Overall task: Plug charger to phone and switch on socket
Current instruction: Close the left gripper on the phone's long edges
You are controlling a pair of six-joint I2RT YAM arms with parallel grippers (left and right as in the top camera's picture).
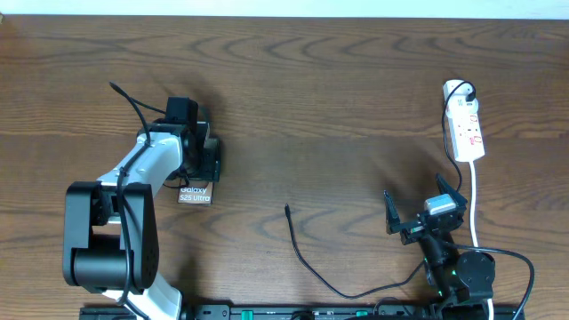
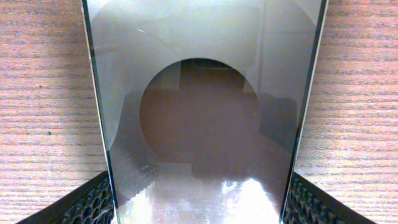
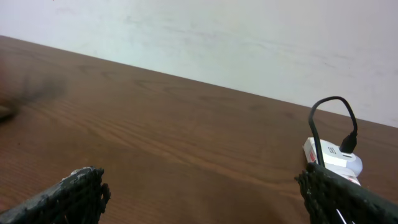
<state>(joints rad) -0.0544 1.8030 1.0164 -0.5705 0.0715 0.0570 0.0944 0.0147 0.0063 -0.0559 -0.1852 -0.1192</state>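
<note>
- The flat, glossy brownish-grey rectangular phone [image 1: 195,193], lettered "Galaxy S25 Ultra" in white, lies on the left part of the dark brown wooden table [image 1: 338,80], partly under the left gripper [image 1: 197,167].
- That gripper's black textured fingers [image 2: 93,202] sit against the phone's two long edges and seem to pinch it, though contact is hard to confirm.
- The thin black charger cable [image 1: 307,262] lies loose mid-table, and its small plug tip [image 1: 287,209] is well apart from the phone.
- The small elongated white socket [image 1: 468,129] with red markings lies far right, with a black lead [image 3: 345,143] plugged in.
- The right gripper [image 1: 420,203] hovers beside the socket's white cord [image 1: 474,204], its fingers spread wide and holding nothing.
</note>
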